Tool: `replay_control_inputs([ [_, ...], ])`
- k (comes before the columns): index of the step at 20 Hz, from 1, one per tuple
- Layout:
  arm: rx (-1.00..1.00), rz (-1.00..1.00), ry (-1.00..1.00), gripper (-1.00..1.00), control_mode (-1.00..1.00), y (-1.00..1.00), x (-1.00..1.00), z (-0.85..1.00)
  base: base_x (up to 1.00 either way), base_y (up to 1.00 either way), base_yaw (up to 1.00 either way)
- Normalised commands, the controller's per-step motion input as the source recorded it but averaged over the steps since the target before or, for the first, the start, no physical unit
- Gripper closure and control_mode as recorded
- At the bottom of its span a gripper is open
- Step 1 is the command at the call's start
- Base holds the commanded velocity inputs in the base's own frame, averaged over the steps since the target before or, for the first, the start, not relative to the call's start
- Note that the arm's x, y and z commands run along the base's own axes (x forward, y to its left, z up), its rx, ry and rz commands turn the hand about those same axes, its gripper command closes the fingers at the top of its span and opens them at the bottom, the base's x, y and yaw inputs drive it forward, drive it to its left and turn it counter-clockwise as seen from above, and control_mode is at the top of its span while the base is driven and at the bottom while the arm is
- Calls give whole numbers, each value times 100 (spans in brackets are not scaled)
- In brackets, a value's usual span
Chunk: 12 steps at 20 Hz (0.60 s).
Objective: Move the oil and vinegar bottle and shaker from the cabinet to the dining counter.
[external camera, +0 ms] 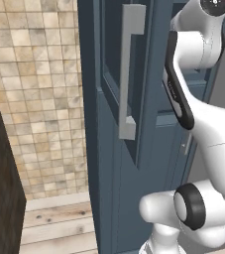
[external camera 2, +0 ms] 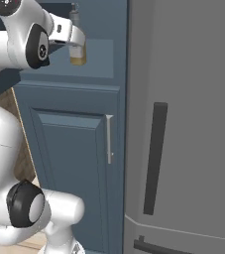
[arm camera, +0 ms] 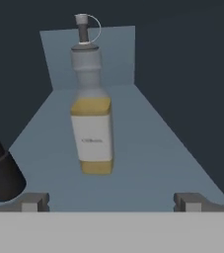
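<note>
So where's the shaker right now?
The shaker stands on the cabinet shelf at the hand view's lower left, beside the oil and vinegar bottle and just above one fingertip.

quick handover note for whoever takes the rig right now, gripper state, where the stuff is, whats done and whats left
Gripper: open, empty, reaching into the cabinet, lined up on the oil and vinegar bottle with its fingertips short of it.
Bottle: upright on the cabinet shelf, not gripped.
Shaker: on the same shelf, to the bottle's left in the hand view, apart from it.
Done: cabinet door is open, arm is at the shelf.
Left: grasp the bottle, take it to the dining counter, then do the same for the shaker.
</note>
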Motion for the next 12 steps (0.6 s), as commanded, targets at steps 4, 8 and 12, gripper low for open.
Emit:
replay_control_inputs([
  [4, 3, 0, 0, -100, -100, 0, 15, -3, 0, 0, 0],
  [8, 3, 0, 0, -100, -100, 0, 8, -8, 0, 0, 0],
  [12, 1, -1, 0, -100, -100, 10, 14, -8, 0, 0, 0],
])
